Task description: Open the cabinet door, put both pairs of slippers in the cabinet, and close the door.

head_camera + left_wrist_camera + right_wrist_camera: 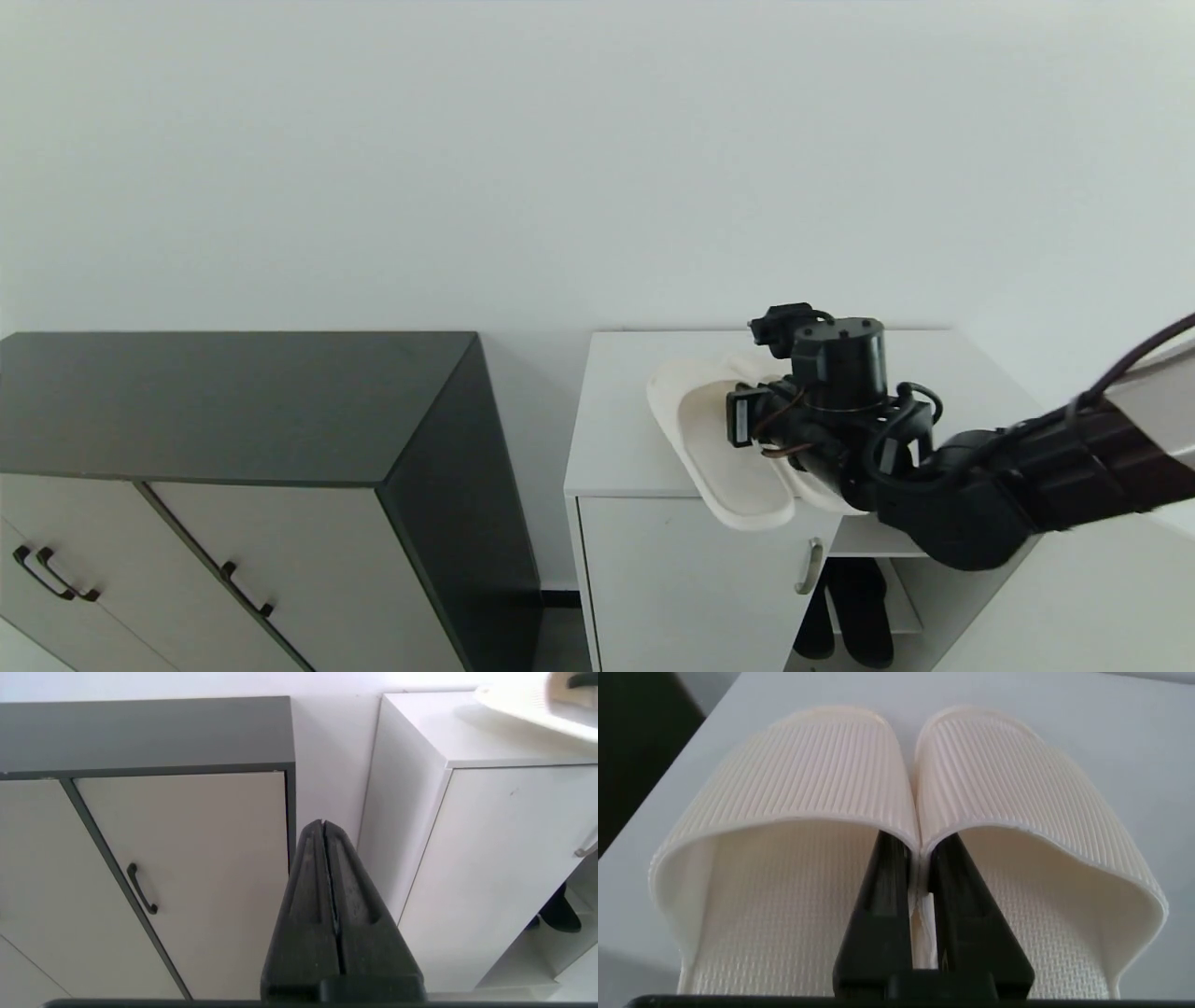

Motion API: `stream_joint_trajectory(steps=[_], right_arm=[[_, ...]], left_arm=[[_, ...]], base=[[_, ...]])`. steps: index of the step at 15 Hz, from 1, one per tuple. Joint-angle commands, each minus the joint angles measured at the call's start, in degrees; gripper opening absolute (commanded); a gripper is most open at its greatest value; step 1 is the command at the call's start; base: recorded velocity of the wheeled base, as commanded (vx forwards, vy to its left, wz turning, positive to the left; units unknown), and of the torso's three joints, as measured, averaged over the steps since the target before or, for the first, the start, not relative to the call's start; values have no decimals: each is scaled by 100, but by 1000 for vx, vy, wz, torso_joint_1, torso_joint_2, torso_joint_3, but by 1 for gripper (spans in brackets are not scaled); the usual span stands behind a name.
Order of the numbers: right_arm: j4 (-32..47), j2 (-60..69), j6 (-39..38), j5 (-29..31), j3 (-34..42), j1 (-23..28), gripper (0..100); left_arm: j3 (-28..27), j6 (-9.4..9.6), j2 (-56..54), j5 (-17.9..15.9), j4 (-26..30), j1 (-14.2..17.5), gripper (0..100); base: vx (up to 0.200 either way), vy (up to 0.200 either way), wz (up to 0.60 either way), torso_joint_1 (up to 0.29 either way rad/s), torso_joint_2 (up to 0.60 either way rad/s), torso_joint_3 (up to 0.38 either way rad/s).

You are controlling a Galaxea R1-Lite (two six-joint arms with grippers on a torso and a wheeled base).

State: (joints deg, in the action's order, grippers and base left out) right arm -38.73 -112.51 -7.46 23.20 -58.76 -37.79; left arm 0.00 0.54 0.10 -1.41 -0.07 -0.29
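2 cream slippers (831,775) pinched by right claw (920,849).

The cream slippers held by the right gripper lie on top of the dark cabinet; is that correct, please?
Not quite: the cream slippers held by the right gripper are in the air above the white cabinet, as the head view shows.

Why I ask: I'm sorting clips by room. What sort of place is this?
Probably a home entryway: a white cabinet with dark footwear inside, cream slippers held above its top, and a dark-topped cabinet beside it.
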Motion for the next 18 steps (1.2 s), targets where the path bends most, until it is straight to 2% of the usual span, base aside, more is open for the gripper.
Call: stream_joint_trajectory(steps=[1,3,8,16,18], right_arm=[[-21,1231,-36,-369,1068,-238,0],[15,1662,-27,-439,1402,-413,0],[155,1759,-27,-421,1402,-598,0],[146,1600,-19,-413,1516,-598,0],[138,1548,-19,-413,1516,-598,0]], left_arm=[[0,-1,8,1,-1,3,0],[0,8,8,1,-1,3,0],[0,-1,8,1,-1,-6,0],[0,-10,8,10,-1,-6,0],[0,-10,8,10,-1,3,0]], base=[[0,0,0,0,0,0],[0,0,0,0,0,0],[0,0,0,0,0,0],[0,0,0,0,0,0],[-200,0,0,2,2,5]])
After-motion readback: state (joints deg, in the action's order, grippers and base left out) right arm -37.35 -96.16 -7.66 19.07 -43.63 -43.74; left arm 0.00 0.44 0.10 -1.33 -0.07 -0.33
